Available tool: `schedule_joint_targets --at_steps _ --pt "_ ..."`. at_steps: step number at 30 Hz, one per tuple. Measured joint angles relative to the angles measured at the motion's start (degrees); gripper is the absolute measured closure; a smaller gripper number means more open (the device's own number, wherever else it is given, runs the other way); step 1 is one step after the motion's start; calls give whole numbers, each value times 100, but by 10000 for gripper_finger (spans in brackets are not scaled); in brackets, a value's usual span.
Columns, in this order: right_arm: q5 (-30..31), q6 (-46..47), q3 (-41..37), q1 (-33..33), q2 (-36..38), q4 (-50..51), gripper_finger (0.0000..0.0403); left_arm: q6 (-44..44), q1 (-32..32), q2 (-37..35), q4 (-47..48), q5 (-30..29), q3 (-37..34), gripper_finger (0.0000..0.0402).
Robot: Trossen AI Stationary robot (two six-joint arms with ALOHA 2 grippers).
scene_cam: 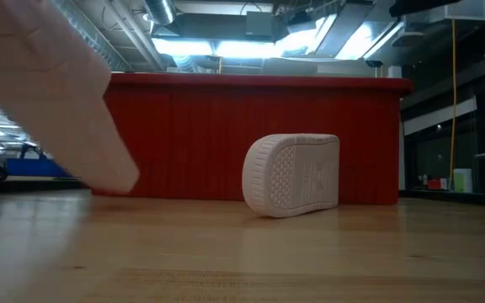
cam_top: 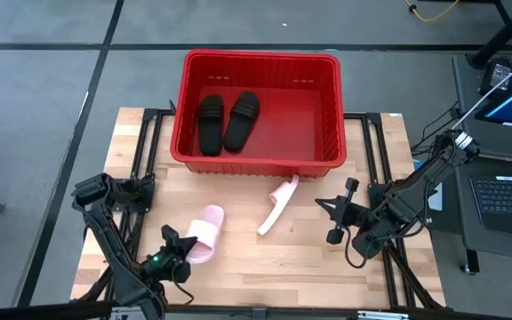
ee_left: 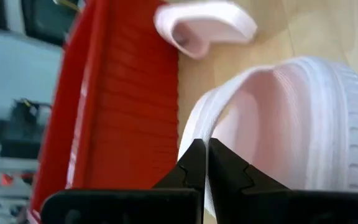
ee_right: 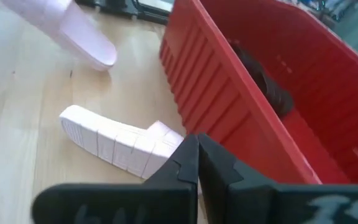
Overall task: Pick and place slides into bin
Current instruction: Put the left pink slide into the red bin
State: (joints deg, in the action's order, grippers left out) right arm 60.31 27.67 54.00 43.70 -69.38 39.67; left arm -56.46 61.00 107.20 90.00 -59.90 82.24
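Note:
Two black slides [cam_top: 227, 122] lie side by side in the red bin [cam_top: 260, 58] at the table's far side. One pink slide [cam_top: 207, 229] is in my left gripper [cam_top: 178, 242], near the table's front left; in the low view it hangs tilted [scene_cam: 49, 93] above the wood. The second pink slide [cam_top: 276, 209] stands on its side edge just in front of the bin, its sole facing the near edge [scene_cam: 293, 175]. My right gripper [cam_top: 325, 208] is shut and empty, just right of that slide. My left gripper is shut on the pink slide's strap at its open edge [ee_left: 194, 127], pinched between the two fingers. The fingers come from the near left side, roughly level. The slide is lifted clear of the table and tilted, one end lower [scene_cam: 120, 177].
The bin's near wall [scene_cam: 251, 135] stands right behind the second pink slide. That slide stands between the two grippers [cam_top: 265, 258]. A laptop [cam_top: 509, 200] sits off the table's right edge.

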Motion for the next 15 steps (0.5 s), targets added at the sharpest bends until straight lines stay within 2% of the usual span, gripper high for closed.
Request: schedule_joint_targets --at_steps 8,15 --pt "-75 -1321 0 -2 0 -877 393 288 133 0 0 -884 163 399" --pt "-847 -3206 0 -63 0 -2227 393 801 -14 -44 2 -2053 183 399"
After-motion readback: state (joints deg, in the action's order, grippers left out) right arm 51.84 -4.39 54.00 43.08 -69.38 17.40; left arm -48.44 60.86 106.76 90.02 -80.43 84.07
